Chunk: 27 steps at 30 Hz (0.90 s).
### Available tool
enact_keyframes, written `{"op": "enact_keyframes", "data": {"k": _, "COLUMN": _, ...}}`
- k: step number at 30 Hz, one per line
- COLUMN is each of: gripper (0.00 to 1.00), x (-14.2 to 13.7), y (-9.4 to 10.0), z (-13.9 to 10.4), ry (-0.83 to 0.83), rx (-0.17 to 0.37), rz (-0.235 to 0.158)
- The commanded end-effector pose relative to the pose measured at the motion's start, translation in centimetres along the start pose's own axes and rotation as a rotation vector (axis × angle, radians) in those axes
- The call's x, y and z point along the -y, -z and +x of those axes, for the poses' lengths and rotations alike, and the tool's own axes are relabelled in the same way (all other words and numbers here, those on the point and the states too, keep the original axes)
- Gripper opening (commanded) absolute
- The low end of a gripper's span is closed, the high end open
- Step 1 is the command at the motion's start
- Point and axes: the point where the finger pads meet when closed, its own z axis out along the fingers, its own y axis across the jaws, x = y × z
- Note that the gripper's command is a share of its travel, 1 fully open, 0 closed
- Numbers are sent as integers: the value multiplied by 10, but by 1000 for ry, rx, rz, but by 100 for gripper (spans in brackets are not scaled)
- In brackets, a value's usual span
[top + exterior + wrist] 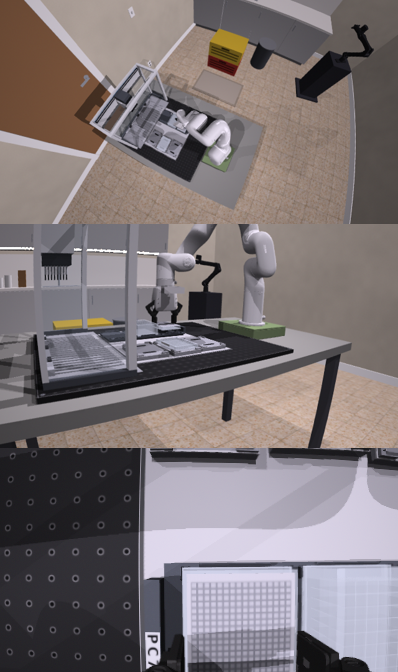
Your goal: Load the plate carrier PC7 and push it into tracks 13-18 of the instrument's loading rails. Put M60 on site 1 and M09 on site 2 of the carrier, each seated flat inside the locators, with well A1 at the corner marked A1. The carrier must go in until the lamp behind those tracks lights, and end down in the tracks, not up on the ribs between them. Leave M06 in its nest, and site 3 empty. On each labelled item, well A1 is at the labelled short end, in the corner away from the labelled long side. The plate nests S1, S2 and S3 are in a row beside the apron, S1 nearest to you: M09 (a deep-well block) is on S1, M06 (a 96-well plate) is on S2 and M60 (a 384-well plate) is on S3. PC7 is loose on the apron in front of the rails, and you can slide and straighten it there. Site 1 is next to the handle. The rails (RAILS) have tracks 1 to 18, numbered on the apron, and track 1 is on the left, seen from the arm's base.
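My gripper (164, 322) (239, 652) is shut on M60 (240, 613) (169, 326), the pale 384-well plate, across its width. M60 is level at site 1, beside the handle end of PC7 (172, 593) (165, 116); whether it is fully seated I cannot tell. M09 (350, 618) (146, 328), the clear deep-well block, stands beside it on site 2. Site 3 is empty. The carrier lies on the apron (225, 545), outside the rails (84, 353) (149, 116). M06 (178, 343) (163, 144) sits in nest S2. The A1 marks are unreadable and no lit lamp shows.
Nest S1 (209, 342) (175, 147) and nest S3 (146, 350) (155, 137) hold no plate. A grey frame (131, 298) (160, 85) stands around the rails, with a dark pipetting head (56, 259) (122, 96) hanging inside it.
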Motion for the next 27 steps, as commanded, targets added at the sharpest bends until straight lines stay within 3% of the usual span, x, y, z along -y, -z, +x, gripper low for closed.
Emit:
{"op": "enact_keyframes", "data": {"k": 1, "gripper": 0, "x": -1, "y": 1, "z": 0, "ry": 0, "rx": 0, "rz": -4}}
{"op": "enact_keyframes", "data": {"k": 27, "gripper": 0, "x": -1, "y": -7, "z": 0, "ry": 0, "rx": 0, "rz": -4}}
